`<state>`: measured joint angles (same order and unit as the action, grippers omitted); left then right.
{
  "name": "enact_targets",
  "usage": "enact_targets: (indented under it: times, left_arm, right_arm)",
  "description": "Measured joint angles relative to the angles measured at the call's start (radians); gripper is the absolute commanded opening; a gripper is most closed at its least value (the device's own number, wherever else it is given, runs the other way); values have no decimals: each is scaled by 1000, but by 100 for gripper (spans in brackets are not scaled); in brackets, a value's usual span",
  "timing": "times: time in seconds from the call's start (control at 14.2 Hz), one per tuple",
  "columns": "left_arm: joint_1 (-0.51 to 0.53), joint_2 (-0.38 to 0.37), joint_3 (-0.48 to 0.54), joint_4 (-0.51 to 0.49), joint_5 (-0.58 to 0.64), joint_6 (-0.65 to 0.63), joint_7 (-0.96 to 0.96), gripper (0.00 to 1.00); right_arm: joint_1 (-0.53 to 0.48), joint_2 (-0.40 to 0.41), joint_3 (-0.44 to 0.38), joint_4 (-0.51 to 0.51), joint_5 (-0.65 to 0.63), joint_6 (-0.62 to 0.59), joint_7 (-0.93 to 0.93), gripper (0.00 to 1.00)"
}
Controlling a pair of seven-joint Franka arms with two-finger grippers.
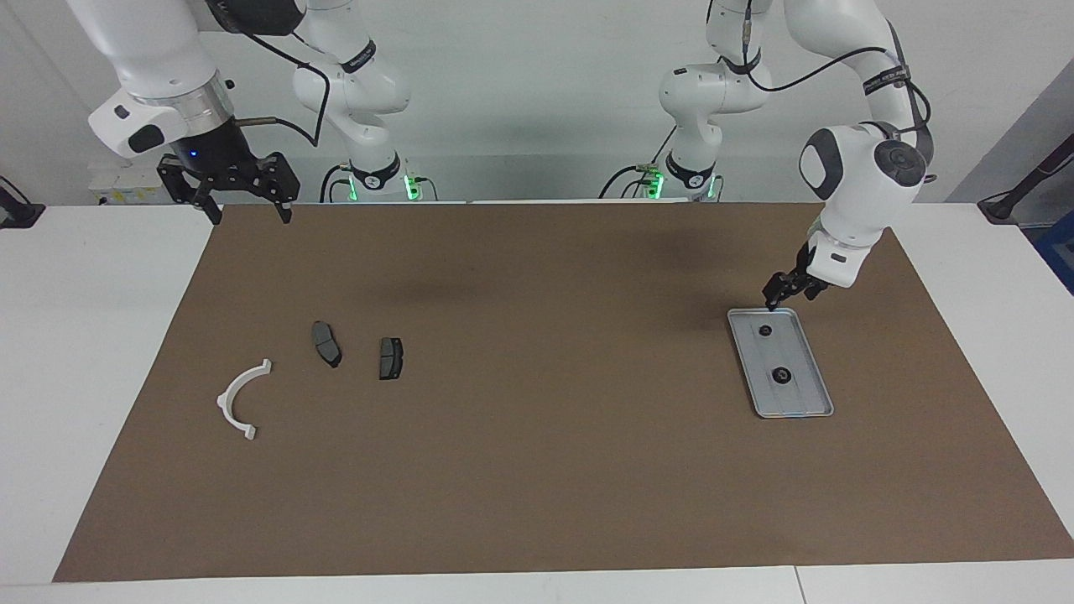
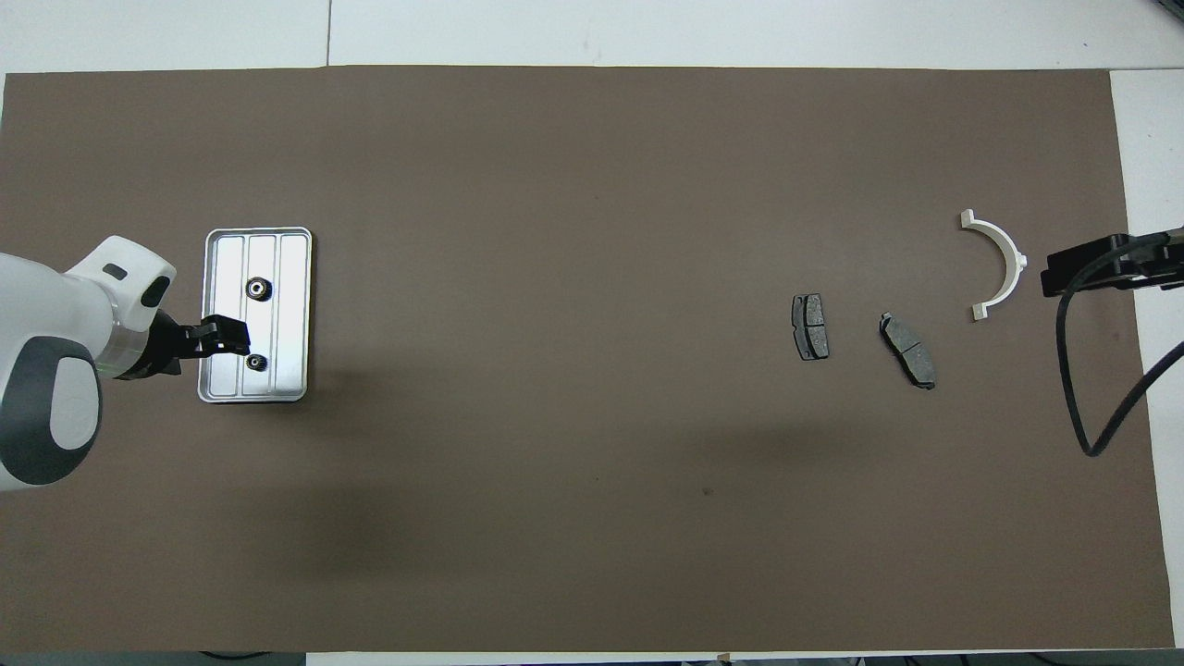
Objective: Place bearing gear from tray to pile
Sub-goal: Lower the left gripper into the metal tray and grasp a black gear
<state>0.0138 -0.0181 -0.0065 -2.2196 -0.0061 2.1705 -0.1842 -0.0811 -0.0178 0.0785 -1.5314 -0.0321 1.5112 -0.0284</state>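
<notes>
Your left gripper (image 1: 770, 299) over the tray (image 1: 805, 394) rim beside two bearing gears (image 1: 781, 375), grip unclear, right gripper (image 1: 245, 214) spread, waiting well apart from the tray.

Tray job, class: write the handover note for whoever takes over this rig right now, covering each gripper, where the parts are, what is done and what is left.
Left gripper: over the tray's end nearer the robots, holding nothing.
Right gripper: open, waiting over the mat's edge at the right arm's end.
Parts: both gears lie in the tray, the smaller gear nearer the robots, the larger gear farther. The pile, a white arc and two dark pads, sits toward the right arm's end.
Done: nothing moved yet.
Left: grasp a gear, carry it to the pile, release.
</notes>
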Motion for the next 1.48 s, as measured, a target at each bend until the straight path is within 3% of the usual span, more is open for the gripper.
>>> enact_targets:
  times: [0.28,0.85,1.2,1.34,1.48]
  left_arm:
    - [-12,39,-3,-40,0,70,3,66]
    - [-9,140,5,-41,0,165,70,62]
    - [-9,158,5,-39,0,186,71,61]
    - [-9,159,5,-39,0,188,71,46]
    - [-10,158,3,-37,0,189,72,25]
  right_arm:
    - [-5,-18,-8,3,0,2,0,100]
    - [-6,-52,-10,3,0,1,0,100]
    - [-12,-53,-20,3,0,1,0,100]
    - [-10,-53,-12,3,0,1,0,100]
    - [-9,-53,-11,3,0,1,0,100]
